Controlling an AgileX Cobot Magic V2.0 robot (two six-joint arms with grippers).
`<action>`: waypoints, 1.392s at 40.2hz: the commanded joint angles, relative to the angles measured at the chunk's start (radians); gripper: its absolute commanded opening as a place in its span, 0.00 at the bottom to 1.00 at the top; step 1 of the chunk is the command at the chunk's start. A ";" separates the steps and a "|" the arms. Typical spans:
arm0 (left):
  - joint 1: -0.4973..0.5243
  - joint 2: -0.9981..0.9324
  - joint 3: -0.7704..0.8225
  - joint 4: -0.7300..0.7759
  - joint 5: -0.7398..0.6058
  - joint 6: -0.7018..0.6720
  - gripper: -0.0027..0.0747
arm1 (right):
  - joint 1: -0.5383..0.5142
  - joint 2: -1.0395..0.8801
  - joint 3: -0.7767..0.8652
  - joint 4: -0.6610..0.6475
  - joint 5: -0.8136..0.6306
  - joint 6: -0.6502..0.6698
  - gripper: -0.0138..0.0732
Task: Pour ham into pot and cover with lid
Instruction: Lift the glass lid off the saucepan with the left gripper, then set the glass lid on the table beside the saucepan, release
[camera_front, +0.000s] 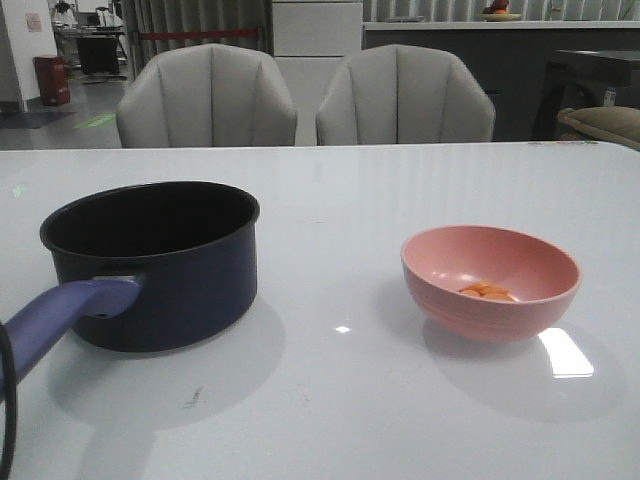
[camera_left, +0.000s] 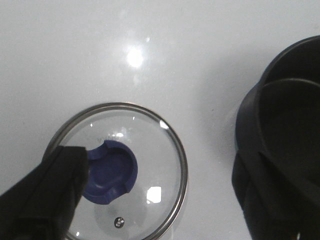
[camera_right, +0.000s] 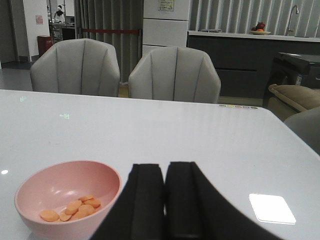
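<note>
Right jaws: we see them clenched, gripping nothing, beside the bowl (camera_right: 67, 195).
Left jaws: we cannot tell.
Risk: ham (camera_right: 72, 208) spilling past the pot (camera_front: 155, 262).

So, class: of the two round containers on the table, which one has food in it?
The pink bowl on the robot's right: a few orange ham pieces lie at its bottom. The dark navy pot with the purple handle shows only a black inside.

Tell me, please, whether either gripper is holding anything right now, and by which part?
Nothing is held. The right gripper is shut on nothing beside the pink bowl. One left finger shows above the lid, not gripping its blue knob.
</note>
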 joint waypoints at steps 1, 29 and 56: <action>-0.044 -0.126 0.027 0.005 -0.135 -0.004 0.82 | -0.006 -0.020 -0.005 -0.011 -0.077 -0.002 0.33; -0.273 -0.956 0.515 0.017 -0.394 -0.004 0.82 | -0.006 -0.019 -0.005 -0.011 -0.077 -0.002 0.33; -0.286 -1.180 0.660 -0.014 -0.437 -0.004 0.82 | -0.006 -0.019 -0.006 -0.011 -0.201 -0.002 0.33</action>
